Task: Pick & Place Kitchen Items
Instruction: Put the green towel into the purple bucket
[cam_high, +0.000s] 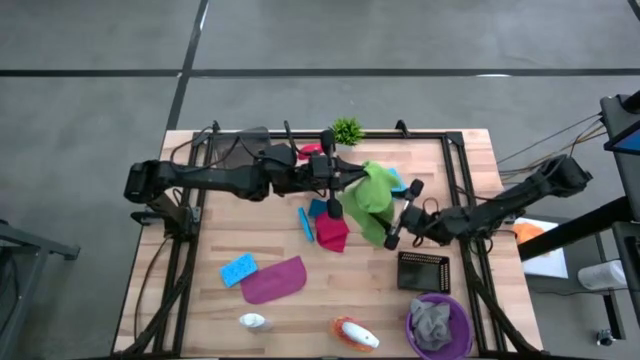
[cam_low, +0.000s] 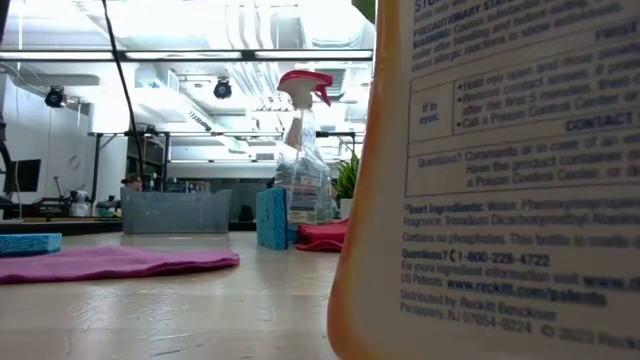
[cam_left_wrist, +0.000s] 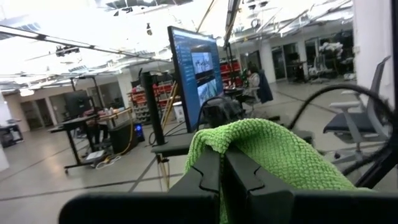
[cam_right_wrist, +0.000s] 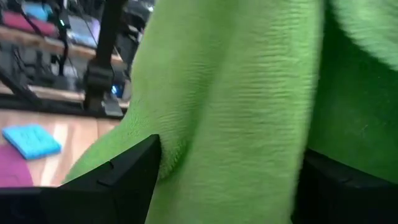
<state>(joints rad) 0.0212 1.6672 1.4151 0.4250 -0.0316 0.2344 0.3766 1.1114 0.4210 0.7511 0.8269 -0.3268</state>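
Blue sponge (cam_high: 239, 269) flat beside magenta cloth (cam_high: 274, 281), near table (cam_high: 210, 250) front. Left gripper (cam_high: 352, 184): fingers pinched tight on green cloth's (cam_high: 370, 198) upper edge, cloth hanging above table centre. Right gripper (cam_high: 402, 212): fingers spread wide either side of the cloth's lower folds. Purple bowl (cam_high: 462, 318), grey cloth (cam_high: 431, 322) inside, front right.
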